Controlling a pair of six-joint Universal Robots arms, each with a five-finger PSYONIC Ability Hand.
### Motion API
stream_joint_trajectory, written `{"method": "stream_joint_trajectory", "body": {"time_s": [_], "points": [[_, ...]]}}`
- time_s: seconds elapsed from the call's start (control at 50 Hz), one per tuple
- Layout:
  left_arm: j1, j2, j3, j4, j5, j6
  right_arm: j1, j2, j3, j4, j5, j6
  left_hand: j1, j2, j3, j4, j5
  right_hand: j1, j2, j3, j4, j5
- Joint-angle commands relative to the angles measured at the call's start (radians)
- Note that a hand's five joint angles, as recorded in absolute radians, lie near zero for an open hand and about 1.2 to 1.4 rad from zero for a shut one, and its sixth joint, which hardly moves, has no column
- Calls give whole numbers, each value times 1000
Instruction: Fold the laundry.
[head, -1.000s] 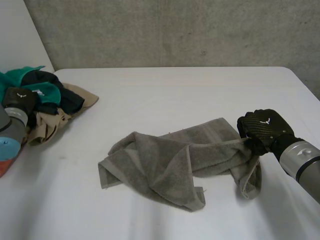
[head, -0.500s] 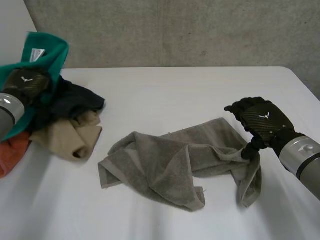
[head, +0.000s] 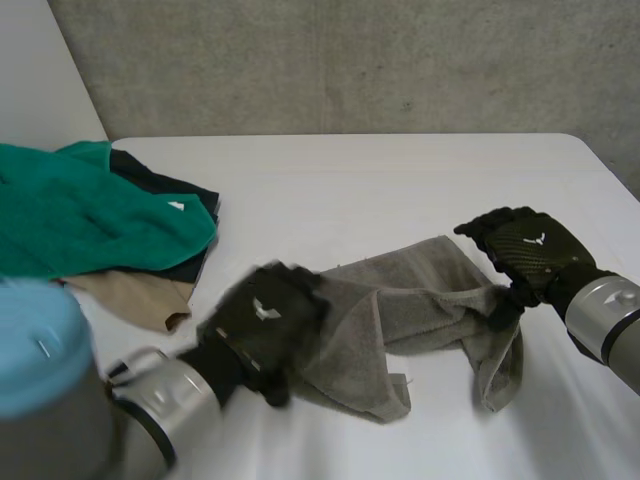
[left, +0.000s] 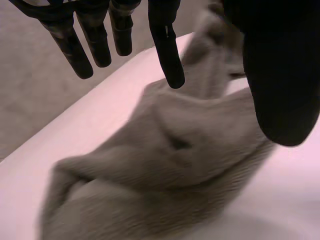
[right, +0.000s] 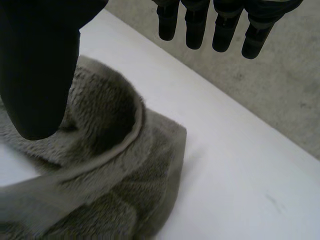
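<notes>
- Grey towel (head: 410, 300) is lying crumpled on the table (head: 400, 170), a bit toward 6 o'clock from the middle, stretched from 9 to 3.
- Left hand (head: 262, 318) is over the towel's 9 o'clock end. Its fingers (left: 167, 55) are straight and wide of the thumb, with the towel under the palm and nothing gripped.
- Right hand (head: 528, 250) is at the 3 o'clock end. Fingers (right: 192, 25) are straight and clear of the cloth, and the thumb (right: 40, 70) is down at a raised fold, so no pinch.
- Laundry pile is at the table's 9 o'clock edge: green cloth (head: 80, 215) on top, dark cloth (head: 190, 195) and tan cloth (head: 140, 295) under it.
</notes>
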Motion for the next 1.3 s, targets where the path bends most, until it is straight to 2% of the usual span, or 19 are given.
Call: {"method": "stream_joint_trajectory", "body": {"time_s": [0.02, 0.24, 0.34, 0.36, 0.4, 0.42, 0.44, 0.54, 0.62, 0.68, 0.76, 0.82, 0.84, 0.92, 0.98, 1.06, 1.14, 1.22, 1.3], "points": [[-149, -141, 8, 142, -28, 32, -8, -9, 16, 36, 4, -3, -481, -31, -42, -32, -50, -49, -31, -28, -28, -47], [-188, -380, 151, 249, -59, 213, -19, 38, 45, -46, 7, -23, -427, 23, 12, 21, 3, -49, -31, -28, -28, -47], [-188, -432, 188, 276, -87, 262, -16, 73, 48, -85, 10, -17, -102, 348, 337, 346, 328, 41, 59, 62, 62, 43], [-186, -435, 192, 282, -90, 270, -13, 87, 48, -97, 10, -17, 131, 581, 570, 580, 562, 205, 223, 225, 225, 206], [-182, -434, 194, 292, -94, 270, -13, 103, 48, -106, 10, -17, 446, 896, 885, 894, 876, 522, 539, 542, 542, 523], [-179, -426, 194, 300, -97, 271, -13, 109, 45, -108, 10, -17, 654, 1104, 1093, 1102, 1084, 759, 777, 780, 780, 761], [-174, -399, 189, 315, -107, 270, -13, 116, 42, -112, 10, -17, 740, 1190, 1179, 1189, 1170, 1169, 1186, 1189, 1189, 1170], [-134, -261, 159, 346, -162, 234, -19, 109, 24, -111, 1, -17, 741, 1191, 1180, 1189, 1171, 1173, 1190, 1193, 1193, 1174], [-73, -147, 139, 332, -148, 187, -18, 61, -16, -80, 3, -25, 741, 1191, 1180, 1189, 1171, 1173, 1190, 1193, 1193, 1174], [8, -75, 122, 271, -114, 170, -10, -3, -67, -19, -1, -45, 741, 1191, 1180, 1189, 1171, 1173, 1190, 1193, 1193, 1174], [141, 9, 120, 72, -47, 164, 19, -98, -154, 132, -5, -139, 741, 1191, 1180, 1189, 1171, 1173, 1190, 1193, 1193, 1174], [200, 33, 119, -22, -7, 159, 19, -123, -182, 213, -16, -208, 741, 1191, 1180, 1189, 1171, 1173, 1190, 1193, 1193, 1174], [229, 40, 122, -77, 30, 153, 18, -108, -194, 270, -22, -263, 741, 1191, 1180, 1189, 1171, 1173, 1190, 1193, 1193, 1174], [274, -1, 128, -167, 91, 141, 39, -48, -228, 386, -13, -423, 741, 1191, 1180, 1189, 1171, 1173, 1190, 1193, 1193, 1174], [291, -59, 154, -168, 90, 130, 56, 16, -260, 424, 4, -494, 741, 1191, 1180, 1189, 1171, 1173, 1190, 1193, 1193, 1174], [317, -199, 275, -152, 67, 118, 82, 144, -344, 397, 67, -474, 741, 1191, 1180, 1189, 1171, 1173, 1190, 1193, 1193, 1174], [324, -283, 466, -117, 51, 100, 94, 276, -503, 249, 125, -385, 741, 1191, 1180, 1189, 1171, 1173, 1190, 1193, 1193, 1174], [338, -317, 708, -38, 33, 54, 96, 310, -677, 82, 180, -327, 741, 1191, 1180, 1189, 1171, 1173, 1190, 1193, 1193, 1174], [360, -314, 914, 47, 22, -23, 98, 276, -777, -109, 200, -264, 741, 1191, 1180, 1189, 1171, 1173, 1190, 1193, 1193, 1174]]}}
